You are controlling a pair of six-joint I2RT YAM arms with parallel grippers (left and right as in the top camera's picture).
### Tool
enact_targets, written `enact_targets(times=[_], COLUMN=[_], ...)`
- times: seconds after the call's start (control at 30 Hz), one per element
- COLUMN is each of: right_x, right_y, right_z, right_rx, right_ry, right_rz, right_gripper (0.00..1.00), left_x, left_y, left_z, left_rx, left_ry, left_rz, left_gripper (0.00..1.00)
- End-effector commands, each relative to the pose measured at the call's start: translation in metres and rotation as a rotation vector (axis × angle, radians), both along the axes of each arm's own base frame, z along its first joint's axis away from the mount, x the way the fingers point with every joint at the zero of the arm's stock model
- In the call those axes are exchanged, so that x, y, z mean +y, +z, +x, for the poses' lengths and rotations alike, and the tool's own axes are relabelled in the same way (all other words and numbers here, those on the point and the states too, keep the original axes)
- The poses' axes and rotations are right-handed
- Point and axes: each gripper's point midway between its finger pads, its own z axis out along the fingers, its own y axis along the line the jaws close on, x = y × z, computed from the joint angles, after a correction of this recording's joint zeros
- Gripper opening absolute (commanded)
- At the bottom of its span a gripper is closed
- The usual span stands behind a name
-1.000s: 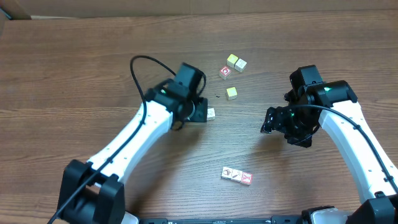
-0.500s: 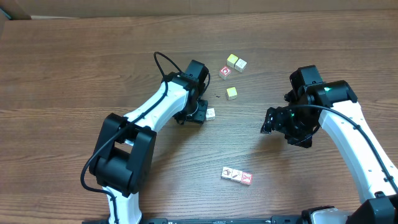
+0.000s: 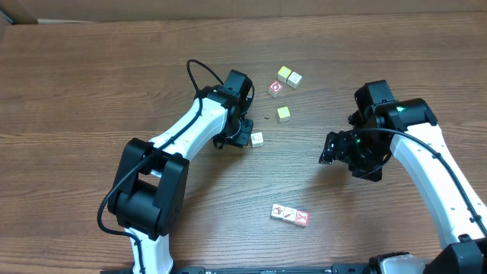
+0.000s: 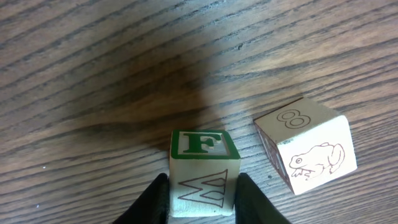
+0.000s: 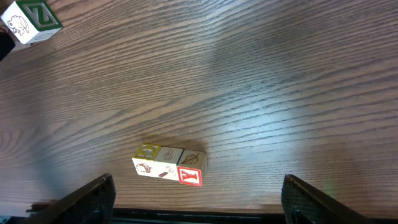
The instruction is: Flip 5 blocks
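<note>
- The left jaws are closed on a block with a green F (image 4: 202, 163). One black finger (image 4: 152, 202) touches each side of it.
- A block with a frog and an 8 (image 4: 308, 149) sits on the table (image 4: 93, 56) just beside it, not touching.
- The right jaws are wide and hold nothing.
- A short row of blocks (image 5: 168, 163) lies on the table below them.

Brown wood-grain table (image 3: 91, 91), and the lone yellow-topped cube (image 3: 283, 113) is our marker. Just beyond it, slightly left, sits a red-marked block (image 3: 275, 89). Farther back, a yellow-topped and a white-topped cube touch. Nearer and left lies a pale block (image 3: 257, 139). Well apart toward the near edge, three blocks (image 3: 289, 215) lie side by side, touching.
</note>
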Motion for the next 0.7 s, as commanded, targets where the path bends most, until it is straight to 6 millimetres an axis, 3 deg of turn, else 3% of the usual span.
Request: enact_targets(times=[0.0,0.17,0.37,0.5,0.67], right_x=[0.001,0.001,0.001,0.001,0.001], right_y=[0.009,0.009,0.009,0.009,0.009], right_z=[0.006,0.005,0.005,0.004,0.004], right_rx=[-0.036,-0.033,-0.032,-0.029,-0.03], right_ry=[0.0,0.0,0.0,0.0,0.0], right_rz=[0.012,0.011,0.011,0.011,0.01], right_gripper=[0.86,0.86,0.86,0.86,0.86], left_x=[-0.004,-0.001,0.001,0.01,0.013], left_y=[0.003,0.011,0.061,0.092,0.097], left_z=[0.003,-0.001,-0.006,-0.03,-0.071], left_rx=[0.001,0.02,-0.012,-0.016,-0.013], left_ry=[-0.012,0.02,0.059,0.089,0.118], left_rz=[-0.01,-0.006,-0.024,-0.025,-0.039], left_gripper=[0.2,0.1,0.04,0.04,0.05])
